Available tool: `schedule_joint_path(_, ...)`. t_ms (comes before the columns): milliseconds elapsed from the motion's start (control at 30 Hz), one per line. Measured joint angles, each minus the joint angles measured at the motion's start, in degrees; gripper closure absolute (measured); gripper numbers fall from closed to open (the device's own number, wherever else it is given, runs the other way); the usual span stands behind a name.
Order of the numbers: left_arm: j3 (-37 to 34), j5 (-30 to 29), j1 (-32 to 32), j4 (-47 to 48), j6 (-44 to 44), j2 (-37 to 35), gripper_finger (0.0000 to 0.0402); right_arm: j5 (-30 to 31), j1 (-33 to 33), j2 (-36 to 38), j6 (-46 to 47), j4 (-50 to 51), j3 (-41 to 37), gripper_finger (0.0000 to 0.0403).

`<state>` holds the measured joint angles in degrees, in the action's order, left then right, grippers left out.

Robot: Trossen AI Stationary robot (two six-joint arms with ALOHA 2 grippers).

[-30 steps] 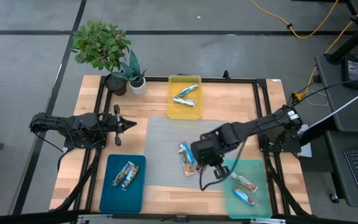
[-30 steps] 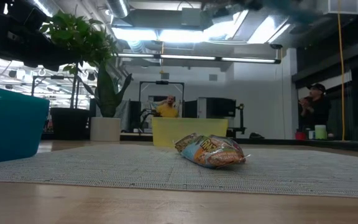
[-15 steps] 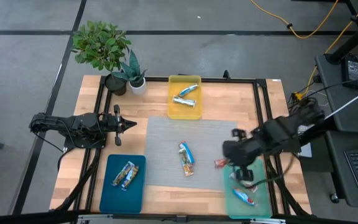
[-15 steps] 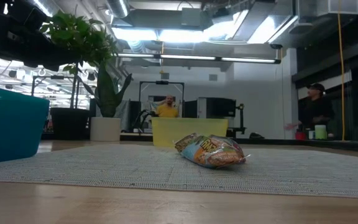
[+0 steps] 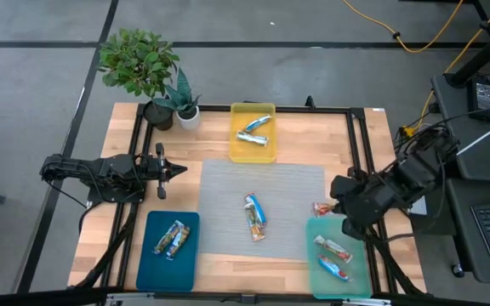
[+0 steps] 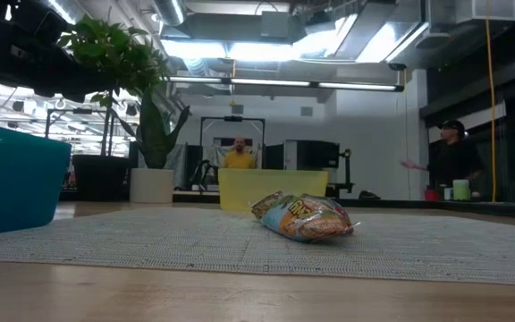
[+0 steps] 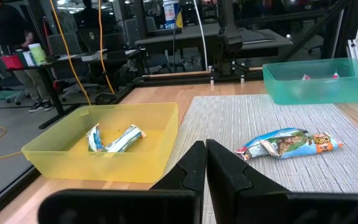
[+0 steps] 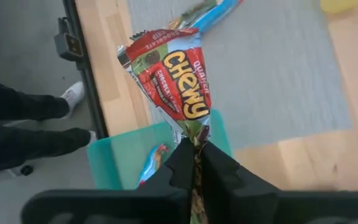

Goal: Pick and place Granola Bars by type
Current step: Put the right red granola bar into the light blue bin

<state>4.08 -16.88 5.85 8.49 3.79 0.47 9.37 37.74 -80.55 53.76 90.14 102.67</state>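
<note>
Right wrist view shows the right gripper (image 8: 196,163) with its jaws clamped on one end of a red Chewy granola bar (image 8: 169,78). Under the jaws sits the light green tray (image 5: 357,270), near the counter (image 5: 364,144) edge. The left gripper (image 5: 179,170) waits far off, jaws together.

A wooden table (image 5: 219,132) carries it all, black rails framing its edges. A grey woven mat (image 5: 228,204) lies flat across its middle, with two granola bars (image 5: 255,216) touching at its centre. Ahead of the left arm's closed jaws sits the yellow tray (image 5: 252,146), the dark teal tray (image 5: 168,259) off to one side. Below the right arm's jaws, the light green tray (image 5: 340,265). Two potted plants (image 5: 147,72) stand at one corner.
</note>
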Motion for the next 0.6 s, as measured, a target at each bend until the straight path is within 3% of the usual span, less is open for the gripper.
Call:
schedule_joint_path(167,0.00,0.01,-0.01,-0.01,0.00,0.00,0.0398,0.01,3.54,0.16,6.15,-0.06,0.00,0.0367)
schedule_joint_path(367,-0.02,0.00,0.00,0.00,0.00,0.02,0.0394,0.12,7.92,0.22,14.33,-0.30,-0.39,0.0388)
schedule_joint_path(600,0.00,0.02,0.00,0.00,0.00,0.02,0.0397,0.86,11.01,0.19,23.32,-0.17,-8.60,0.0370)
